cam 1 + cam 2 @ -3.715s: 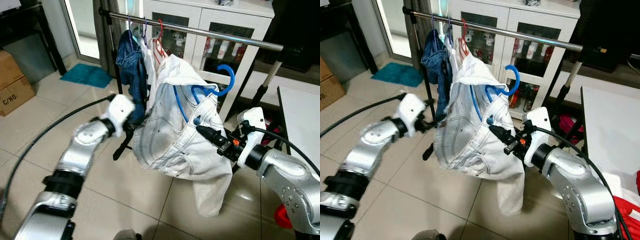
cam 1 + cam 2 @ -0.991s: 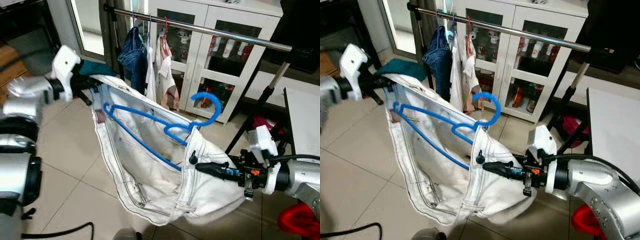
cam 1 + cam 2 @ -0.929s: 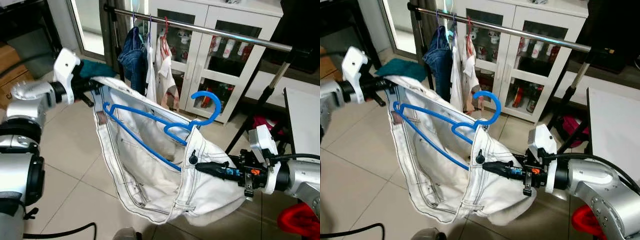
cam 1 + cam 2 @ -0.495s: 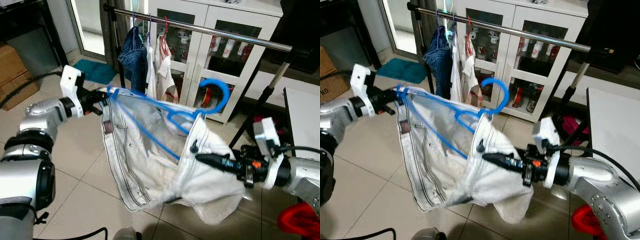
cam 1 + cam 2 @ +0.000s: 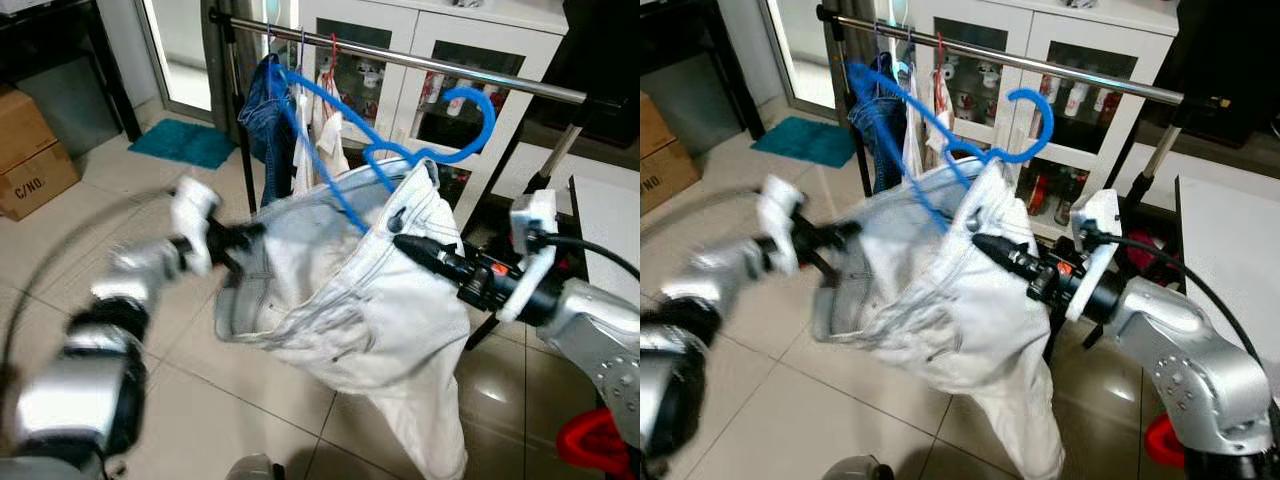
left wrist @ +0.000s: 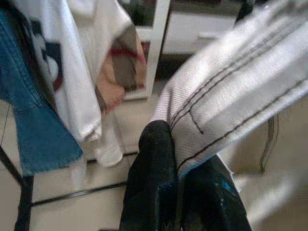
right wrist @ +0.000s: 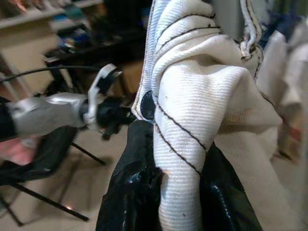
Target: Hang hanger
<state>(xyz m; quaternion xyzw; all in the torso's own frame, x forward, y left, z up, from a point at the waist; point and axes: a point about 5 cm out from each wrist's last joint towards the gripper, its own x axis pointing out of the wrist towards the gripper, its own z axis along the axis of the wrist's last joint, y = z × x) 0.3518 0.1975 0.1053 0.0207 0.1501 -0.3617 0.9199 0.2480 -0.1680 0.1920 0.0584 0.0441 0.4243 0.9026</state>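
Both grippers' fingers pinch the waistband of white jeans [image 5: 350,290], left gripper [image 5: 235,240] low, right gripper [image 5: 405,243] higher, carrying the blue hanger [image 5: 400,155] just below the rail [image 5: 480,78]; its hook should rise level, then settle over bare rail.

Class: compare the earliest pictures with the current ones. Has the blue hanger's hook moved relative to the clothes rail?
Yes. The blue hanger has risen: its hook now sits just below the metal rail, whereas it earlier hung well below it.
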